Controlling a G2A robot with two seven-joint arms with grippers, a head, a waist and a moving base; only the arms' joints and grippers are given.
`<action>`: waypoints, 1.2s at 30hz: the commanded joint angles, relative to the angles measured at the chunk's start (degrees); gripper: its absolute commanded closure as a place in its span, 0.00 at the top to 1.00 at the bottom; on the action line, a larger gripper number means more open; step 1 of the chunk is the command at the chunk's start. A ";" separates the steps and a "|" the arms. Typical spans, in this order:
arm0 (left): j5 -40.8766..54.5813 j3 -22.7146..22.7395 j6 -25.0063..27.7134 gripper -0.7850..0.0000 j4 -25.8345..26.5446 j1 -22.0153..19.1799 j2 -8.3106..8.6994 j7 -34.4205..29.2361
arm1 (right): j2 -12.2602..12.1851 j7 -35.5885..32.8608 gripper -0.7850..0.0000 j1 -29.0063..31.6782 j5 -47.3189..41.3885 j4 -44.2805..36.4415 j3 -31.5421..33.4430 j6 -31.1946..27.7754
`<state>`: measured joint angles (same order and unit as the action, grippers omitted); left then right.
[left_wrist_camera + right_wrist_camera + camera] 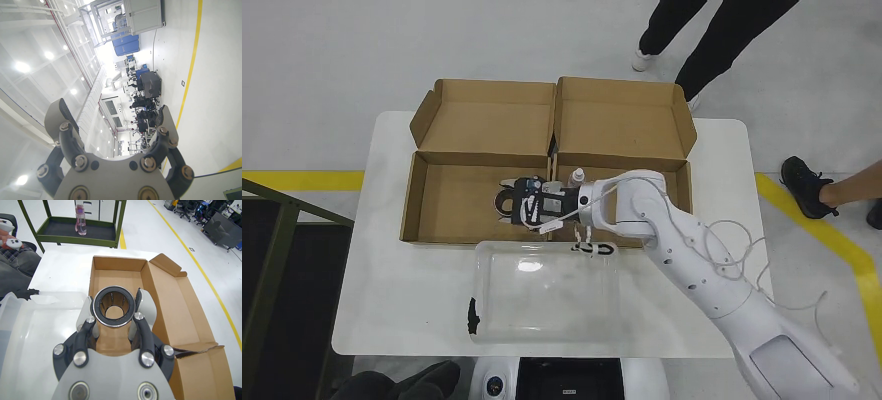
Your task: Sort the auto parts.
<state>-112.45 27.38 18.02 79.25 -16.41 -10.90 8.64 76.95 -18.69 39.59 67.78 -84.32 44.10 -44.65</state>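
- Two fingers [147, 308] of the right gripper [114, 298] are clamped on a short bearing [98, 313], one on each side of its barrel.
- Bearing: black end ring with a metal rim. The open bore faces the wrist camera, and rows of small balls line the inside.
- Bearing is held over the tray of the cardboard box [447, 200] on the robot's left, near the end next to the second box [622, 120]. Brown tray floor shows through the bore. It is well clear of the floor.
- Both boxes sit side by side at the far half of the white table [392, 290], lids folded open away from the robot.
- Clear plastic bin [542, 295] is just beside the boxes on the near side. Small black piece [472, 318] at its near left corner.
- Left gripper [112, 103] points up into the hall, fingers spread wide with nothing between them.
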 commanded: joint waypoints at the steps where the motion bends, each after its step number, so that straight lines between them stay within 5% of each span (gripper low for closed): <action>1: 0.00 0.00 0.00 1.00 0.00 0.00 0.00 0.00 | 0.50 0.08 0.00 -1.21 -0.37 2.31 -0.94 0.26; 36: 0.00 0.00 0.00 1.00 0.00 0.00 0.00 0.00 | 6.17 1.16 0.00 -7.39 1.56 21.64 -9.38 1.42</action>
<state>-112.45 27.38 18.02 79.25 -16.41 -10.90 8.64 82.98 -17.47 32.31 69.22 -63.12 34.89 -43.21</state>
